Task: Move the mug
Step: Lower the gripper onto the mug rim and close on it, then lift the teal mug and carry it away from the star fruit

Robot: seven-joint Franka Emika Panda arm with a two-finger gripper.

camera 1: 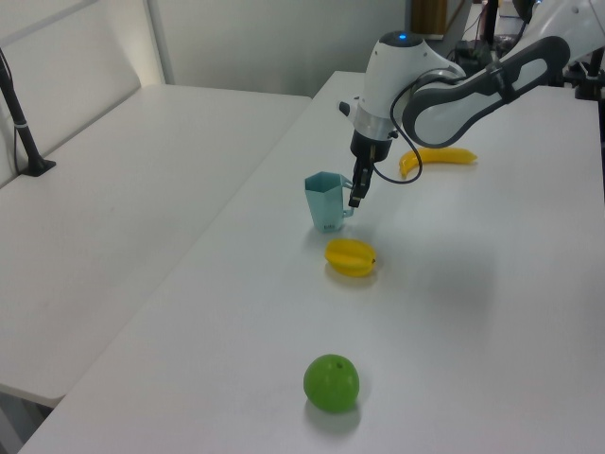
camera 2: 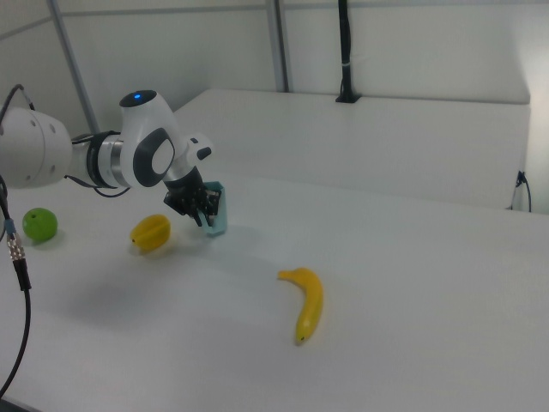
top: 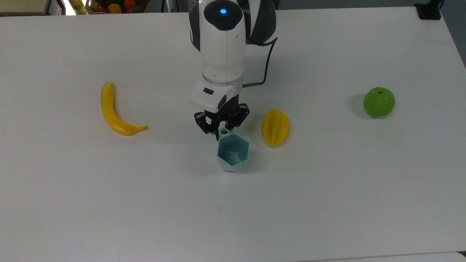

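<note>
The mug (top: 233,152) is a pale teal faceted cup with a hexagonal rim and a small ring handle on the arm's side. My gripper (top: 222,133) is shut on that handle. In the left view the mug (camera 1: 324,200) hangs beside the gripper (camera 1: 356,194), slightly tilted, and seems a little above the white table. In the right view the mug (camera 2: 217,210) is partly hidden behind the gripper (camera 2: 204,213).
A yellow starfruit (top: 275,127) lies close to the mug on the top view's right. A banana (top: 113,112) lies at the top view's left and a green apple (top: 379,102) far to its right. The white table (top: 233,218) is bare toward the near edge.
</note>
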